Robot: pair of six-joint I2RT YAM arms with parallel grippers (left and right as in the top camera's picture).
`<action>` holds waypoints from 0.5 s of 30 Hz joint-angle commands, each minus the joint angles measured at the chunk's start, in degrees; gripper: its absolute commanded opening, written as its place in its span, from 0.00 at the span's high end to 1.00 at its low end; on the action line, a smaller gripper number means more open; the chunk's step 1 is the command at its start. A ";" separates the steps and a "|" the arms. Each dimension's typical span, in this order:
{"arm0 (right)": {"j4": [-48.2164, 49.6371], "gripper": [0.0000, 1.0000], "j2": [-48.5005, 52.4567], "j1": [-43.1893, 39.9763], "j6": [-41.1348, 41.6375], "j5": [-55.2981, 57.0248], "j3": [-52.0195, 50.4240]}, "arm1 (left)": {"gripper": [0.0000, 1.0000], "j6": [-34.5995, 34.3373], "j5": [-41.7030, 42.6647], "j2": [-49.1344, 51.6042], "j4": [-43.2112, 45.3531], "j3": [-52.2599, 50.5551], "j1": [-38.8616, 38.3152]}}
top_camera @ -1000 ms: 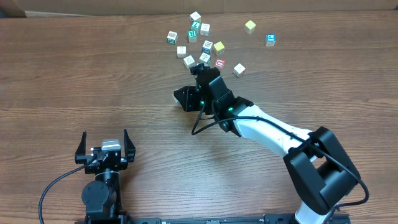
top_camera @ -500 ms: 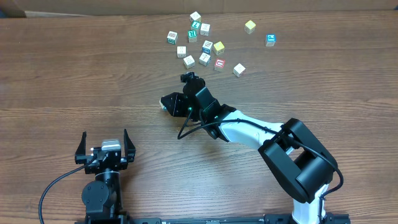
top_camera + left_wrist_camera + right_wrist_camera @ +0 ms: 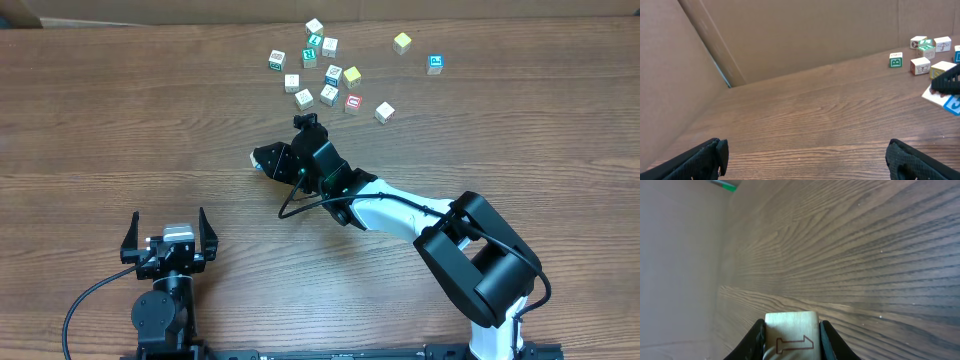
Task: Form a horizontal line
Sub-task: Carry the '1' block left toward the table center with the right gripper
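Observation:
My right gripper is shut on a small pale wooden cube with a reddish outlined letter on its top face. It hangs over bare table, left of and nearer than the cube cluster. The left wrist view catches that held cube at its right edge, with a blue mark on one face. The other letter cubes lie scattered at the far middle, so a horizontal line is not yet formed. My left gripper rests at the near left, open wide, and its fingers have only table between them.
A yellow cube and a blue-marked cube lie apart at the far right. A red-marked cube and a plain one sit at the cluster's near edge. A cardboard wall closes the back. The right arm's cable droops below its wrist.
My right gripper has carried the cube leftward, away from the cluster, by a few cube widths. The left arm has stayed still.

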 commanded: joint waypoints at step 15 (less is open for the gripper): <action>4.48 0.75 1.60 4.94 3.19 9.22 0.52 | 0.00 1.09 -0.50 -0.35 0.11 -0.28 -0.37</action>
